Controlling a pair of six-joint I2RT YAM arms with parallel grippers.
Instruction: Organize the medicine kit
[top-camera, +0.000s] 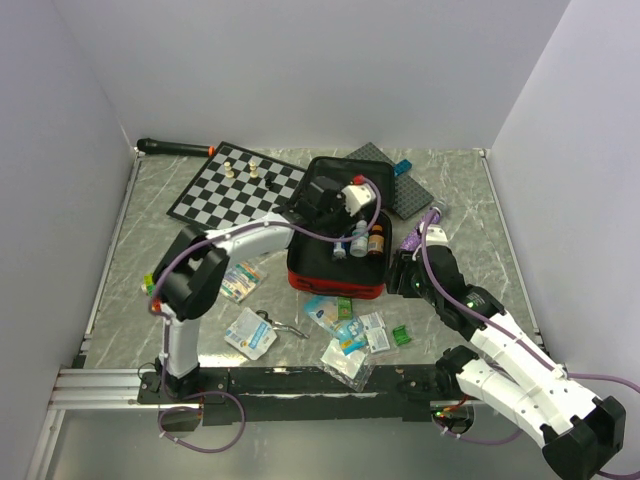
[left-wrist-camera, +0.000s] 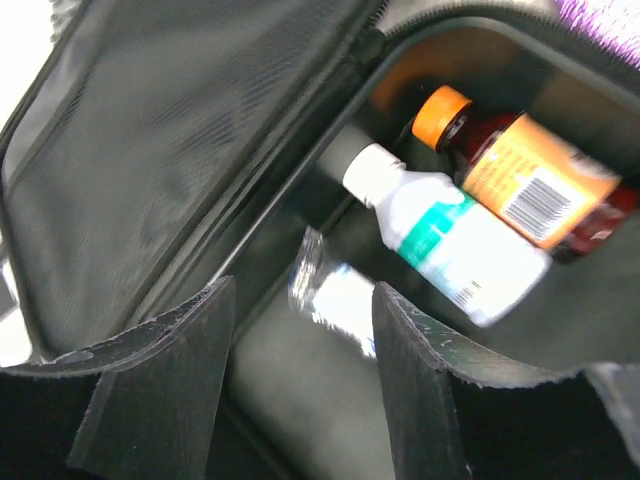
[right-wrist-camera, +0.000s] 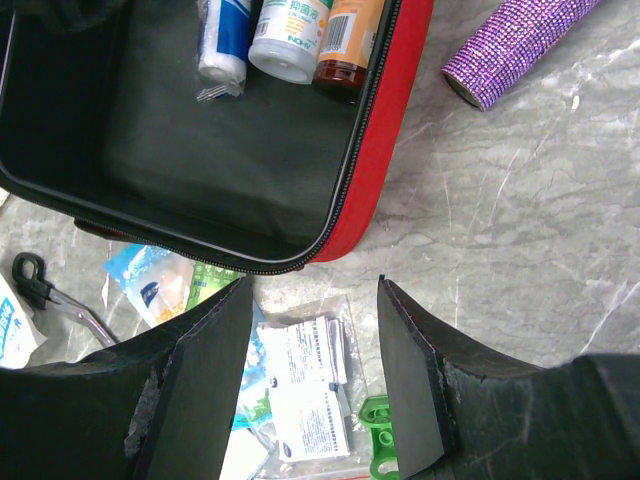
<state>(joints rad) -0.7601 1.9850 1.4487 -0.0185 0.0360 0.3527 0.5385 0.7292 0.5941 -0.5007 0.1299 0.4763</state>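
The bottles (left-wrist-camera: 455, 238) sit tucked along the wall of the medicine kit (top-camera: 335, 283), saving room I guess; left gripper (left-wrist-camera: 302, 292) and right gripper (right-wrist-camera: 313, 285) jaws are both apart.

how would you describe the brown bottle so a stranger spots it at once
Look in the open red medicine kit. Of three items lying by its right wall, the brown bottle is nearest that wall, beside a white bottle. Only it has an orange cap and label.
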